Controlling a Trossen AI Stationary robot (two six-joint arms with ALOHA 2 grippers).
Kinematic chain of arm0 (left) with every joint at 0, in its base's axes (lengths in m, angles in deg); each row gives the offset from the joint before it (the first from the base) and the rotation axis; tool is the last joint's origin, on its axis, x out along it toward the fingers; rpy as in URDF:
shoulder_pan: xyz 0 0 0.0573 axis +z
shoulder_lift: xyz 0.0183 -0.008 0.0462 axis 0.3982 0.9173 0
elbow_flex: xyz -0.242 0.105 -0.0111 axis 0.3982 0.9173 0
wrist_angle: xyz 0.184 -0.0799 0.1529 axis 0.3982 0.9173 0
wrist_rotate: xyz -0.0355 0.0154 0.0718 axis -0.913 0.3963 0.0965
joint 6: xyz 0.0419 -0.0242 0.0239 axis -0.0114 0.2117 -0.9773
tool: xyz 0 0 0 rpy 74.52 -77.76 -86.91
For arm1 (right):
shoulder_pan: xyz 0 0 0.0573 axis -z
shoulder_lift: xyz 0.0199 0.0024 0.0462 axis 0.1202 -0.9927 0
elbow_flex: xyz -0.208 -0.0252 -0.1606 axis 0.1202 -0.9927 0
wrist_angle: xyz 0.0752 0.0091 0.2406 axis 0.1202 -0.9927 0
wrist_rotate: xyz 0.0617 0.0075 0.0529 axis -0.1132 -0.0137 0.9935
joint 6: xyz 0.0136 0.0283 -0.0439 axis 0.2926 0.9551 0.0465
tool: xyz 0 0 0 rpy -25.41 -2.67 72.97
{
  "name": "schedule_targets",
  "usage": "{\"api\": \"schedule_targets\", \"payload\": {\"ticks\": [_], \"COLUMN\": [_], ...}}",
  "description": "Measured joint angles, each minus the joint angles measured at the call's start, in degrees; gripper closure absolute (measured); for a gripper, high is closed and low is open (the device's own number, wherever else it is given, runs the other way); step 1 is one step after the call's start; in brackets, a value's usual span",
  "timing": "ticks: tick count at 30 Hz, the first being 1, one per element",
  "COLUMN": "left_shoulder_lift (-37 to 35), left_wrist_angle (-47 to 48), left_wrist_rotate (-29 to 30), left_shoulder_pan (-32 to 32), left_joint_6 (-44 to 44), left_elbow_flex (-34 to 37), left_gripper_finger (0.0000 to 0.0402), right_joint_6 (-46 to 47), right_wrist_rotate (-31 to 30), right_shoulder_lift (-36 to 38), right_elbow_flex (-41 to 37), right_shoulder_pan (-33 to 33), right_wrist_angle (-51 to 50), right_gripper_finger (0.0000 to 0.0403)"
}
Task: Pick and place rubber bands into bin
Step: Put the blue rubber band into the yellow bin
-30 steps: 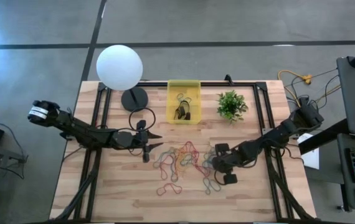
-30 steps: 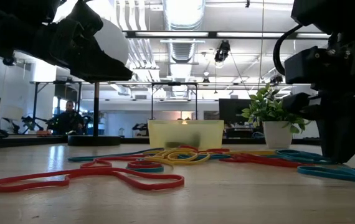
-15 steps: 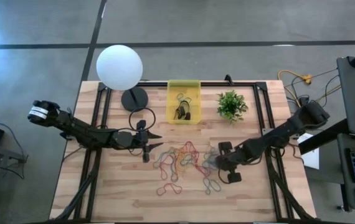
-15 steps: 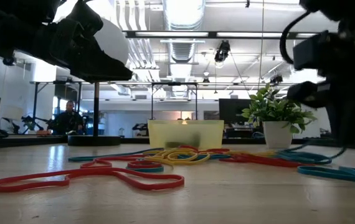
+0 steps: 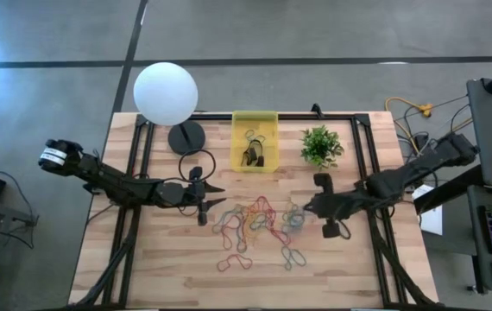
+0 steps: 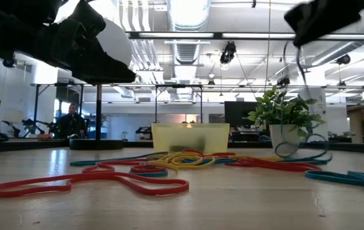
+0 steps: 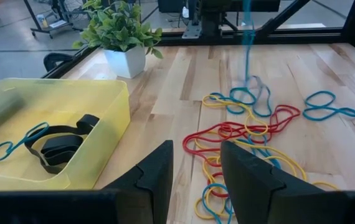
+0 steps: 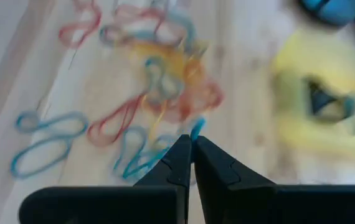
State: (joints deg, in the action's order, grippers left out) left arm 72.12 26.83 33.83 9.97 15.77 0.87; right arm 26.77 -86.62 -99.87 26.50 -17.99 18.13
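Many rubber bands [image 5: 250, 223] in red, yellow and teal lie in a loose pile mid-table, also seen in the left wrist view [image 7: 246, 130]. The yellow bin [image 5: 255, 141] stands at the far edge with a few bands and dark pieces inside [image 7: 53, 124]. My right gripper [image 5: 308, 207] is raised over the pile's right side, shut on a teal band [image 6: 300, 115]. My left gripper [image 5: 216, 192] hovers open left of the pile, nothing between its fingers [image 7: 196, 174]. My right gripper pinches the upper end of the teal band [image 8: 196, 129] between its two fingertips, which slant down from the table's right. The band hangs long and stretched below the fingers. Its lower loop [image 6: 300, 150] sits at table height by the pile; whether it touches I cannot tell.
A white globe lamp [image 5: 167, 93] stands at the far left and a small potted plant [image 5: 321, 145] right of the bin. A black frame rail [image 5: 362, 164] runs along the table's sides. Separate teal loops [image 7: 330, 106] lie near the pile.
My right gripper has risen from the table at the pile's right side and drawn back a little toward the right edge, tipping less steeply downward. A teal band has come up with it and now hangs stretched below, while the rest of the pile stays put.
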Motion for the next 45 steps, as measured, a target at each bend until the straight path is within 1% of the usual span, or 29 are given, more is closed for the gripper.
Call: {"api": "schedule_targets", "payload": {"ticks": [4, 7, 9, 11, 15, 20, 25, 27, 34, 39, 42, 45], "left_shoulder_lift": [0.0, 0.0, 0.0, 0.0, 0.0, 0.0, 0.0, 0.0, 0.0, 0.0, 0.0, 0.0], "left_wrist_angle": [0.0, 0.0, 0.0, 0.0, 0.0, 0.0, 0.0, 0.0, -0.4, -0.3, 0.0, 0.0], "left_wrist_rotate": [0.0, 0.1, 0.1, 0.1, 0.1, 0.1, 0.1, 0.1, 0.1, 0.1, 0.1, 0.1], "left_shoulder_pan": [0.0, 0.0, 0.0, 0.0, 0.0, 0.0, 0.0, 0.0, 0.0, 0.0, 0.0, 0.0], "left_joint_6": [0.0, 0.0, 0.0, 0.0, 0.0, -0.1, -0.1, -0.1, -0.1, -0.1, -0.1, -0.2], "left_elbow_flex": [0.0, 0.0, 0.0, 0.0, 0.0, 0.0, 0.0, 0.0, 0.0, 0.0, 0.0, 0.1], "left_gripper_finger": [0.0283, 0.0283, 0.0283, 0.0283, 0.0283, 0.0283, 0.0283, 0.0283, 0.0283, 0.0283, 0.0283, 0.0283], "right_joint_6": [-5.8, -11.5, -14.6, -16.5, -19.1, -23.7, -28.9, -31.0, -34.5, -34.7, -34.3, -33.7], "right_wrist_rotate": [-5.0, -9.7, -11.2, -12.3, -18.4, -18.1, -17.9, -15.8, -2.5, 6.9, 13.1, 17.1], "right_shoulder_lift": [1.6, 1.2, 0.7, 0.0, -1.4, -4.6, -8.7, -10.3, -16.2, -21.1, -24.4, -27.3], "right_elbow_flex": [2.7, 5.0, 6.7, 8.6, 11.6, 14.5, 17.4, 18.4, 19.9, 20.8, 21.3, 21.7], "right_shoulder_pan": [0.0, 0.4, 1.1, 2.0, 2.4, 4.7, 10.4, 13.6, 27.8, 37.7, 42.4, 45.7], "right_wrist_angle": [0.1, 0.0, 0.0, 0.0, 0.6, 0.6, 2.0, 3.6, 10.0, 12.8, 14.9, 17.9], "right_gripper_finger": [0.0395, 0.0395, 0.0395, 0.0395, 0.0395, 0.0395, 0.0395, 0.0395, 0.0395, 0.0395, 0.0395, 0.0395]}}
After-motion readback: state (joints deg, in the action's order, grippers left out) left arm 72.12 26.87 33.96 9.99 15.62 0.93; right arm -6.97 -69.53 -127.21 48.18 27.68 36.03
